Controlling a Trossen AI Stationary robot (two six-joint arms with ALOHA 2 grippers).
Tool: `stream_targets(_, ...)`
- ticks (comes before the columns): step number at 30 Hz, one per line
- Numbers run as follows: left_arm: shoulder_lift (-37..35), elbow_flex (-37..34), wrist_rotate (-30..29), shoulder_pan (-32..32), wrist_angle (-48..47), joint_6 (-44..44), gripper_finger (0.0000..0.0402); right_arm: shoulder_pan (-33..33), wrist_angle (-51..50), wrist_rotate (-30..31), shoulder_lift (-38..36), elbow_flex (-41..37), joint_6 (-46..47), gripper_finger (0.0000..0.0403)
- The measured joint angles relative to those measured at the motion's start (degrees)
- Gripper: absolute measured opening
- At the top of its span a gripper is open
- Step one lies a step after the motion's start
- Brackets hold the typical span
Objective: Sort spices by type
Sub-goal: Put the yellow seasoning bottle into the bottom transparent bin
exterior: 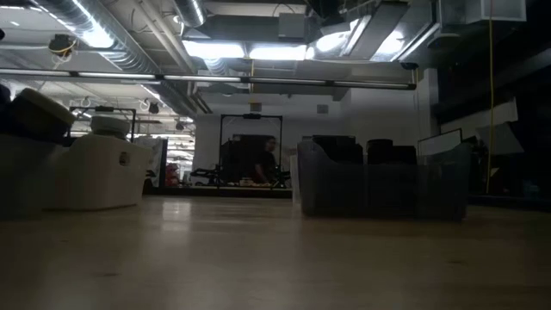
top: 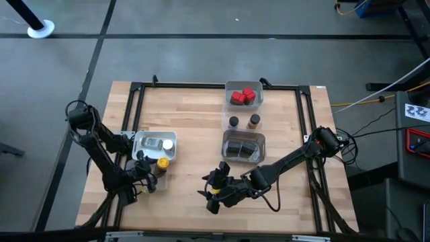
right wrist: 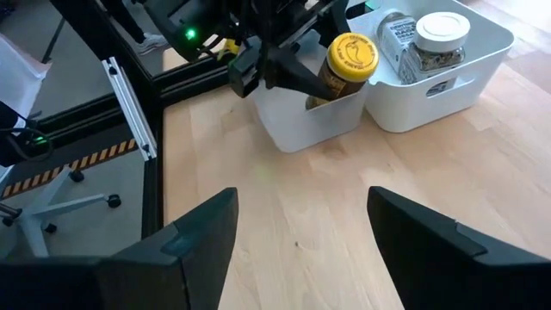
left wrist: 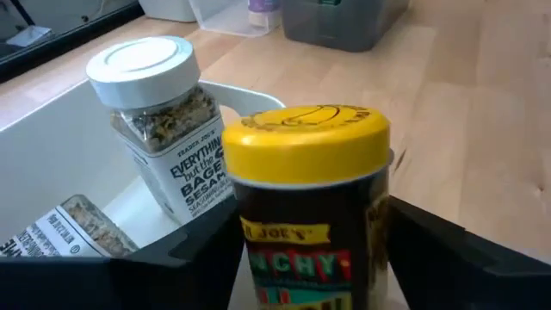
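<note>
The left gripper [left wrist: 310, 267] stands at a small white bin [right wrist: 310, 125], its fingers spread either side of the yellow-lidded jar [left wrist: 306, 172], which leans in the bin; no pinch is evident, which suggests a release. Beyond the fingers, a white tray [right wrist: 456, 82] holds two white-labelled jars [left wrist: 164, 129], grouped by type. The right gripper [right wrist: 301, 232] waits over bare table, fingers [right wrist: 185, 241] spread, empty. The bin's floor and the yellow jar's base are hidden; its label is cut off.
</note>
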Motion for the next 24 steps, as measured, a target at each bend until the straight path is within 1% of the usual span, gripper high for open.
stream_targets(4, 0.1, 0.0, 0.6, 0.0, -0.1, 0.0, 0.0268, 0.0, 0.0, 0.0, 0.0, 0.0, 0.0, 0.026)
stream_targets(12, -0.6, 0.7, 1.6, -0.4, -0.4, 0.1, 0.0274, 0.0, 0.0, 0.0, 0.0, 0.0, 0.0, 0.026)
stream_targets(17, -0.6, 3.3, 3.5, -1.1, -0.3, 5.0, 0.0275, 0.0, 0.0, 0.0, 0.0, 0.0, 0.0, 0.026)
stream_targets(21, -0.6, 5.2, 3.5, -1.3, -0.7, 8.1, 0.0276, 0.0, 0.0, 0.0, 0.0, 0.0, 0.0, 0.026)
stream_targets(24, -0.6, 6.8, 3.5, -1.3, -3.6, 9.0, 0.0276, 0.0, 0.0, 0.0, 0.0, 0.0, 0.0, 0.026)
